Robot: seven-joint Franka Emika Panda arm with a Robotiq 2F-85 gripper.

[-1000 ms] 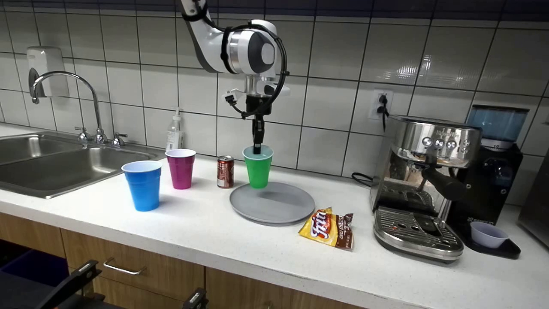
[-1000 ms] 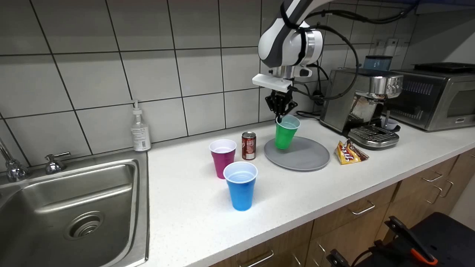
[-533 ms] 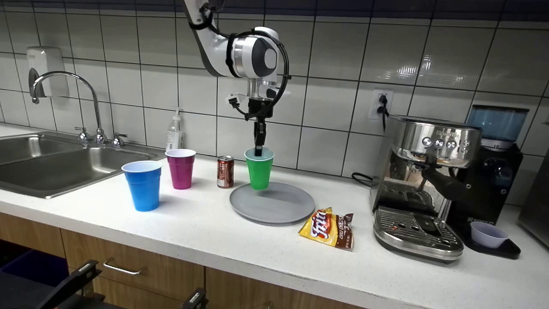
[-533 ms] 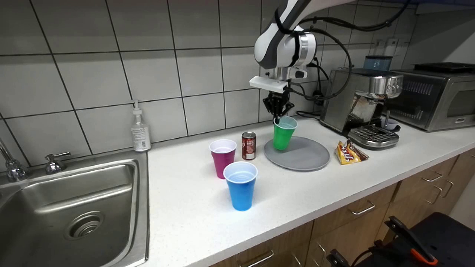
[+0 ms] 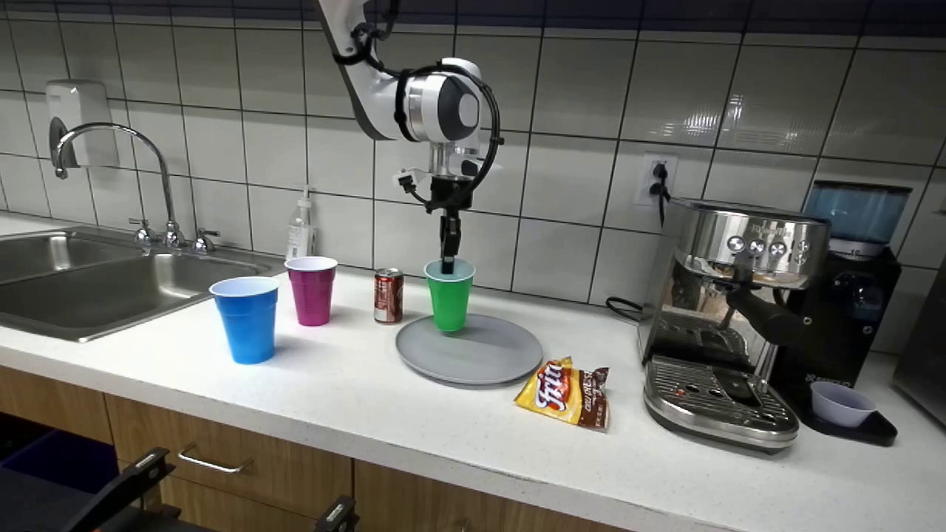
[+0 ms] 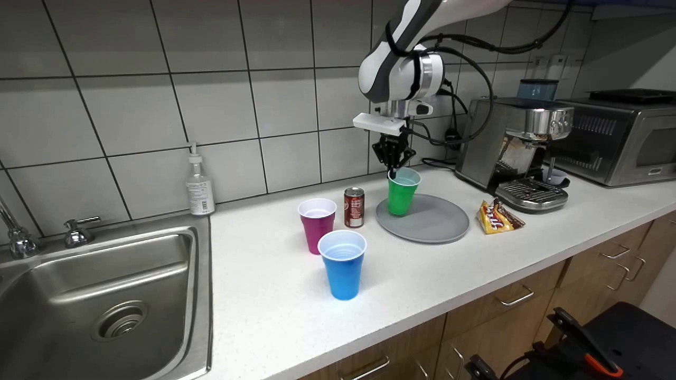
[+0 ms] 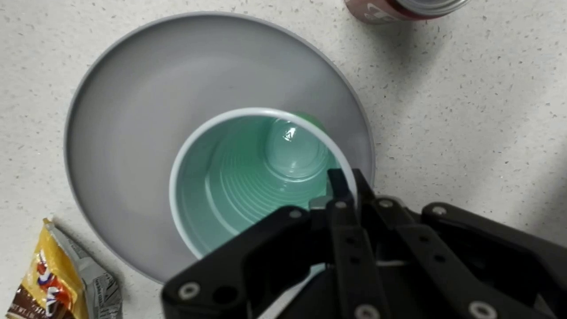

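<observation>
Wrist view: top edge cuts can [image 7: 401,9], bottom edge snack bag [image 7: 57,283]; jaws partly hide green cup [image 7: 237,173].

A soda can [image 5: 389,295] obstructs one side of the green plastic cup [image 5: 450,304], a tiled wall [image 5: 562,185] the back; along the front, open bench [image 5: 355,384] stretches between blue plastic cup [image 5: 247,325] and Fritos bag [image 5: 563,395].

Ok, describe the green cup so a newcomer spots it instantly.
Between the sink and espresso machine is a gray plate. The green cup is over it. Unlike the blue cup and magenta cup, it is pinched at the rim by the end effector.
</observation>
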